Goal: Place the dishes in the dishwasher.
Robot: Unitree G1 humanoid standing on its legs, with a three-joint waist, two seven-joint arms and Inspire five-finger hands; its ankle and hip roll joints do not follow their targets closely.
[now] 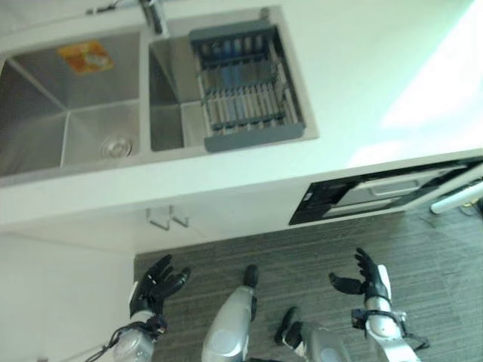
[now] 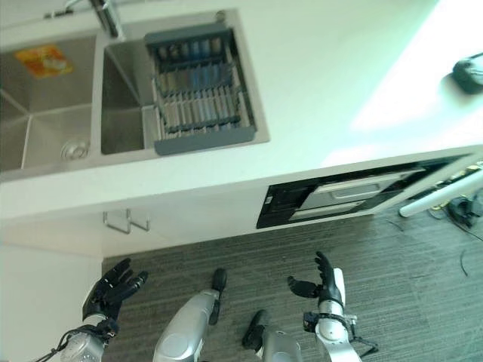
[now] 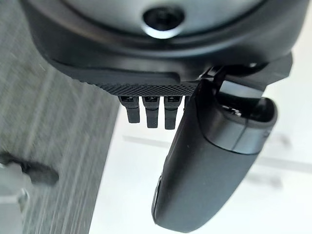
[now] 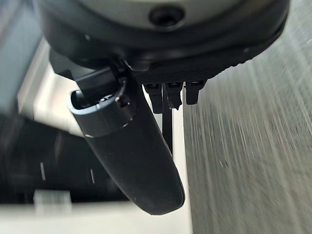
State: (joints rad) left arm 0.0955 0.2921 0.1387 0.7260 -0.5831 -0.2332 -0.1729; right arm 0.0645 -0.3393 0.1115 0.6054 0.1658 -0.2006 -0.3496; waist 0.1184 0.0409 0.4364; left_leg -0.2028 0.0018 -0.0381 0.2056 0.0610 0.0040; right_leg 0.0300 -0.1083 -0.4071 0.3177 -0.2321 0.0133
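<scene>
A grey dish rack (image 1: 249, 87) sits over the right basin of the steel sink (image 1: 75, 113), and I cannot make out any dishes in it. The black-fronted dishwasher (image 1: 377, 197) is set under the white counter at the right, its door slightly ajar. My left hand (image 1: 155, 285) hangs low at the left over the floor, fingers spread and holding nothing. My right hand (image 1: 366, 279) is raised low at the right, below the dishwasher, fingers straight and empty. The left wrist view shows the left hand (image 3: 204, 161) with straight fingers; the right wrist view shows the right hand (image 4: 131, 156) likewise.
The white counter (image 1: 377, 83) runs across the view, with a faucet (image 1: 155, 15) behind the sink. A dark object (image 2: 469, 73) lies on the counter at the far right. Two metal handles are on the white cabinet front. Grey striped floor (image 1: 317, 256) lies below.
</scene>
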